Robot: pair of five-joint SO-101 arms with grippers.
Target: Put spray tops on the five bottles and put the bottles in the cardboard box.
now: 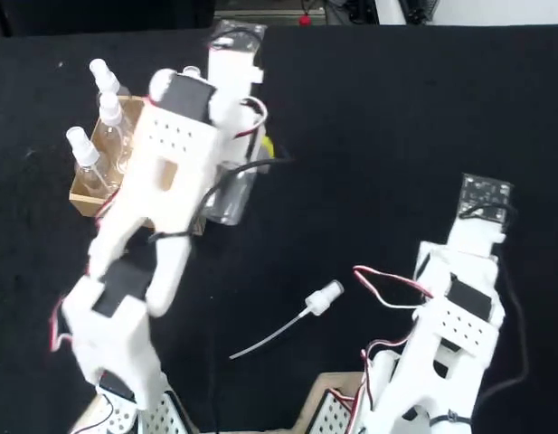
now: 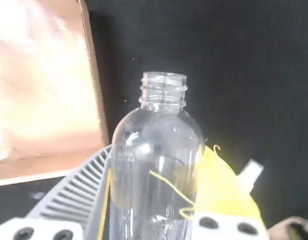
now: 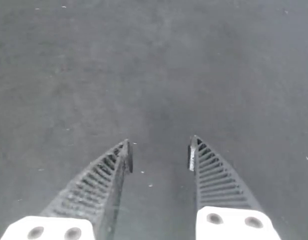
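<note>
**LEFT CLAW: BOTTLE CLAMPED, NECK OPEN, AWAITING SPRAY TOP**

1. My left claw [image 2: 156,170] is clamped on the body of a clear, round-shouldered plastic bottle [image 2: 161,135]. The grey ribbed finger [image 2: 86,187] presses on one side and the yellow-covered finger [image 2: 218,180] on the other.
2. The grip sits below the shoulder. The threaded neck projects past my fingertips, uncapped and unobstructed. I judge this is deliberate: it leaves the threads free to receive a top. I cannot tell whether the bottle rests on the table.
3. The brown cardboard box [image 2: 91,75] stands just beside the held bottle. The high view shows three clear bottles with white spray tops [image 1: 102,136] standing in it; my arm covers part of the box, so the count may be incomplete.
4. My right claw [image 3: 158,152] hangs over the black cloth table [image 3: 154,60], well apart from the box, with its jaws apart and nothing between them.
5. One loose white spray top [image 1: 322,299] with a long thin dip tube [image 1: 269,339] lies on the table between my arms, nearer the right one. I judge the empty right claw is the one to fetch it.
6. Markings: the bottle carries no label, and I can make out no print on the box wall or the spray top.
</note>
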